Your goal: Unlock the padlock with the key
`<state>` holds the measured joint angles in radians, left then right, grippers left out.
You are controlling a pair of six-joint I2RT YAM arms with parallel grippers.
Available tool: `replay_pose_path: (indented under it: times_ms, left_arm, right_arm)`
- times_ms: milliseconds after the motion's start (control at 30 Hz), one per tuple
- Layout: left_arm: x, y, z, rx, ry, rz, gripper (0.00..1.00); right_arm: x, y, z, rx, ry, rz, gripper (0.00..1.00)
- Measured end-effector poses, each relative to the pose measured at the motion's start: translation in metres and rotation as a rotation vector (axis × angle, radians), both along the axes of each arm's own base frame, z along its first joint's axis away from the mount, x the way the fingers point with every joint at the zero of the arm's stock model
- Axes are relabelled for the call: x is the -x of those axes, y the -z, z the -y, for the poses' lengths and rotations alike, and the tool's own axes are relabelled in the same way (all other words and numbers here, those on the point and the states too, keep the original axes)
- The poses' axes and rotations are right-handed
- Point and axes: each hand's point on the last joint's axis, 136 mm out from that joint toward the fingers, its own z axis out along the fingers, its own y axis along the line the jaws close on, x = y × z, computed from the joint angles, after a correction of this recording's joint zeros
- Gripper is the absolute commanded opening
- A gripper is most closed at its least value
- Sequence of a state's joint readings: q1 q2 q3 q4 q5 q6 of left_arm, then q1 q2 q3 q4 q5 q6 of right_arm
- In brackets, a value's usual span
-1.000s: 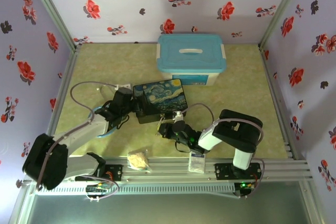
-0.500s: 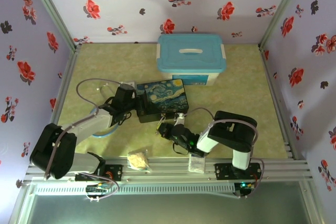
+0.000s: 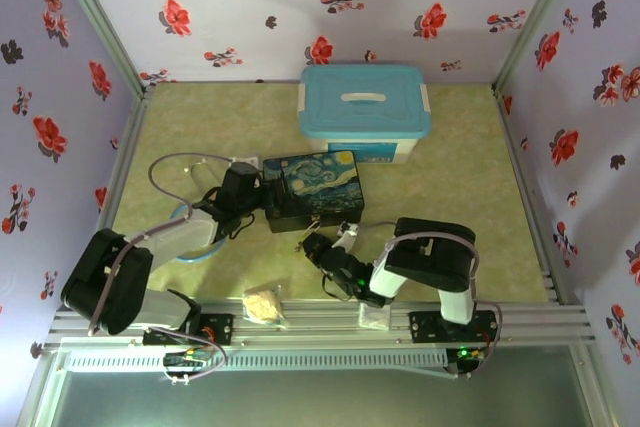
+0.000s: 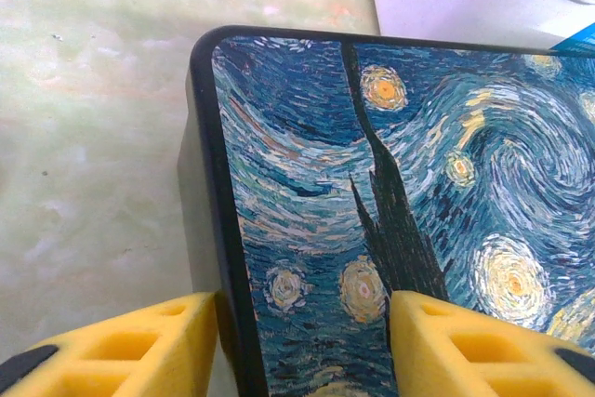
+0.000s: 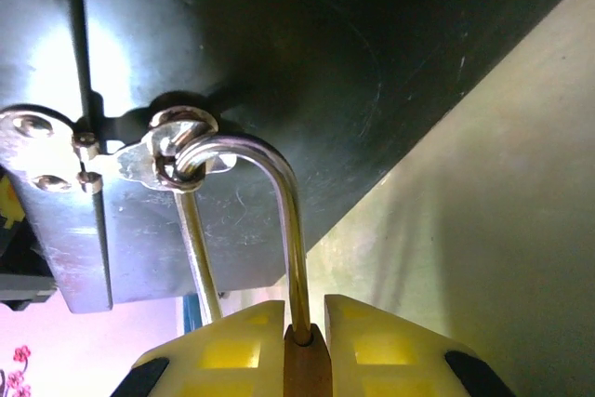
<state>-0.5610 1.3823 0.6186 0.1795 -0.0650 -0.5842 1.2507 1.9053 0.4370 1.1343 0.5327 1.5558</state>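
Note:
In the right wrist view the padlock (image 5: 307,371) shows as a brass body with a thin silver shackle (image 5: 291,220). The shackle is hooked through the hasp ring (image 5: 179,151) on the dark painted box (image 5: 325,44). My right gripper (image 5: 305,327) is shut on the padlock's body, low at the box's front edge (image 3: 318,245). My left gripper (image 4: 302,346) stands open astride the box's left edge (image 4: 218,230). One yellow pad (image 4: 121,350) is against the dark side wall and the other pad (image 4: 483,346) is over the painted lid (image 3: 315,182). The key is hidden.
A white tub with a blue lid (image 3: 365,112) stands just behind the box. A beige bag (image 3: 265,305) and a small white packet (image 3: 375,314) lie by the front rail. A blue ring (image 3: 190,247) lies under the left arm. Flowered walls close in three sides.
The left gripper has reached further onto the box's left edge and its jaws have narrowed. The box has shifted slightly right. The right arm has folded in, still gripping the padlock.

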Motion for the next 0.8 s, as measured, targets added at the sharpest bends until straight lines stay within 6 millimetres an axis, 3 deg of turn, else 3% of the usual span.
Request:
replay_pose_path:
  times_ms: [300,533,800]
  left_arm:
    - [0.0,0.0,0.003,0.013,0.008,0.012,0.46]
    - [-0.001,0.0,0.003,0.018,0.007,0.021,0.45]
    - [-0.004,0.002,0.01,0.037,0.015,0.042,0.45]
  right_arm:
    - [-0.006,-0.001,0.002,0.001,0.078,0.001,0.0]
    - [-0.009,-0.003,0.002,-0.096,0.118,0.041,0.0]
    - [-0.007,-0.002,0.017,-0.057,0.154,0.053,0.0]
